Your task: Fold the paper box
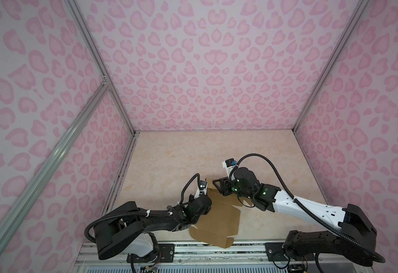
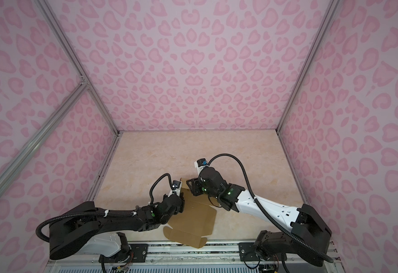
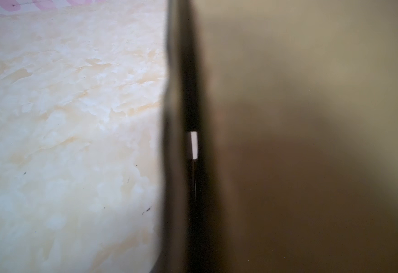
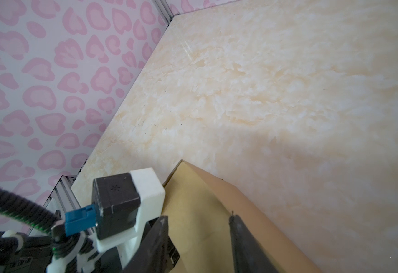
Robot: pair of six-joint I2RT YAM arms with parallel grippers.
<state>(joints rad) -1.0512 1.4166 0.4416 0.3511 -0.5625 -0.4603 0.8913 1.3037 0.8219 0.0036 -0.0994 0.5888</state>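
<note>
The paper box [image 1: 219,219] [image 2: 193,222] is a brown cardboard piece lying mostly flat near the table's front edge, with a far flap raised. My left gripper [image 1: 205,195] is at the raised flap's left side, its fingers hidden under the wrist. The right half of the left wrist view is filled by blurred cardboard [image 3: 311,141] seen edge-on, with no fingertips to make out. My right gripper [image 1: 218,186] [image 4: 200,224] reaches in from the right at the same flap. Its two dark fingers [image 4: 240,236] stand apart, with the brown flap [image 4: 198,193] showing between them.
The near corner of the cardboard hangs over the metal front rail [image 1: 193,250]. The left arm's wrist camera [image 4: 122,203] sits close beside my right gripper. Pink patterned walls [image 1: 216,71] close in the marble table [image 1: 169,160] on three sides.
</note>
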